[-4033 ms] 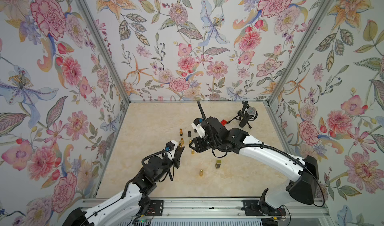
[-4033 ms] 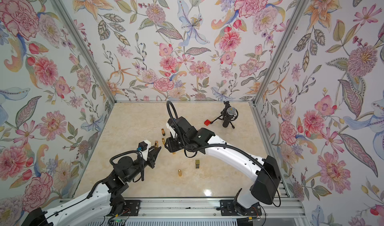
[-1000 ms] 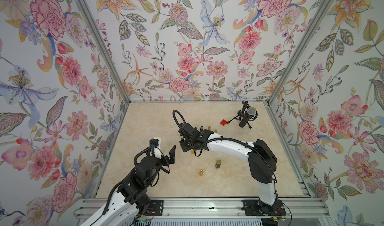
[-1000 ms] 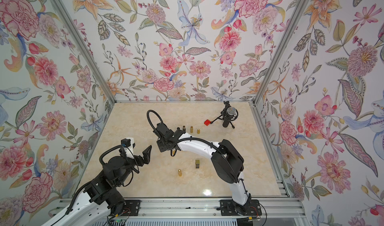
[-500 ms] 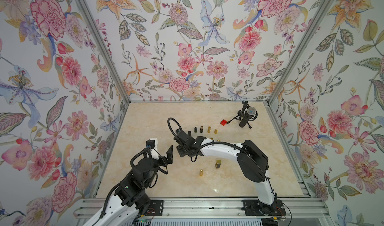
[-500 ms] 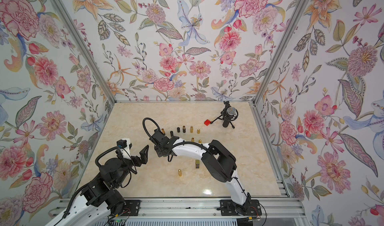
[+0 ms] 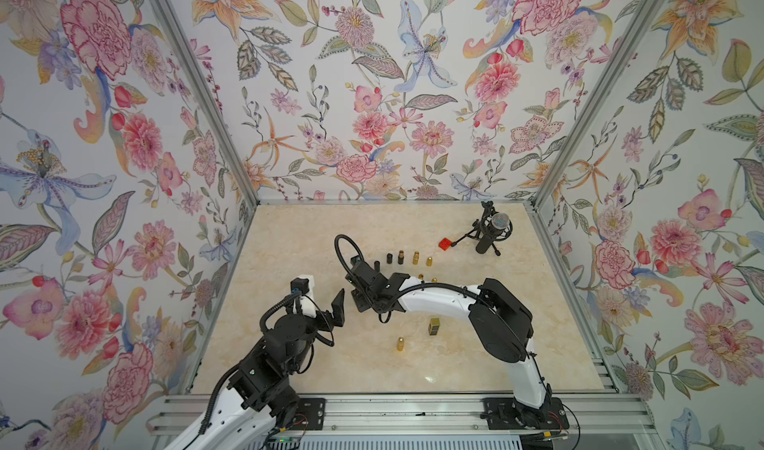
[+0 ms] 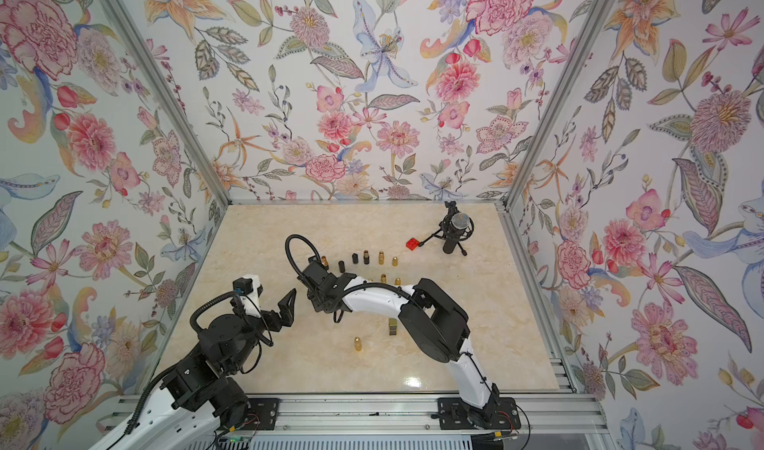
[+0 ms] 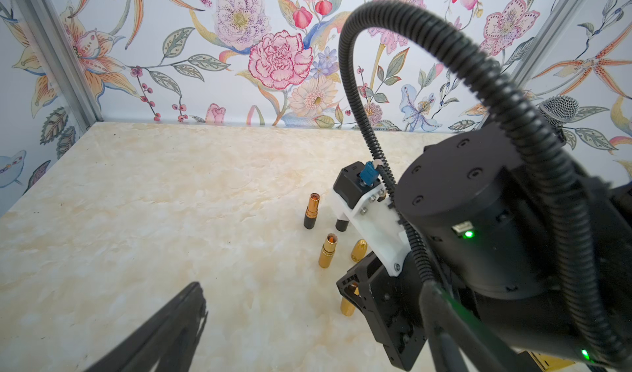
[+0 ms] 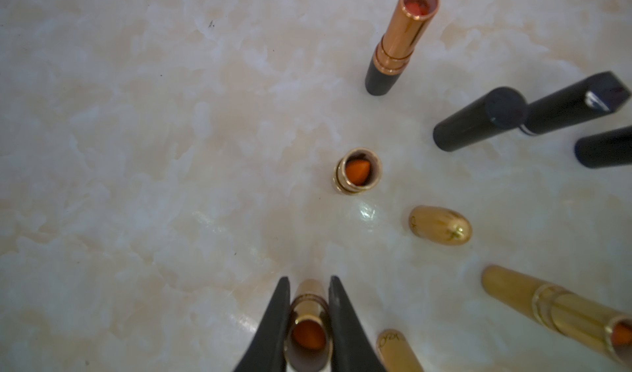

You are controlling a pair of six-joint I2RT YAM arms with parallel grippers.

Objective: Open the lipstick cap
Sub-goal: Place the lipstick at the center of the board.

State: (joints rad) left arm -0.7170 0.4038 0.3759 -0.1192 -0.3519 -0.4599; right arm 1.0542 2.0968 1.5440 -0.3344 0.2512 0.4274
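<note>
Gold uncapped lipstick (image 10: pixel 309 326) sits clamped in right pincer (image 10: pixel 309 279).

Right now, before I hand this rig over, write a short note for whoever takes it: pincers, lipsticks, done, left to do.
Grip: left pincer open and empty; right pincer shut on a gold lipstick, cap off, orange stick showing.
Done: another open lipstick and a black-based one stand uncapped nearby; a gold cap sits beside them.
Left: release the held one. Near the front, a gold bullet and a square gold case look unopened, but too small to be sure.
</note>
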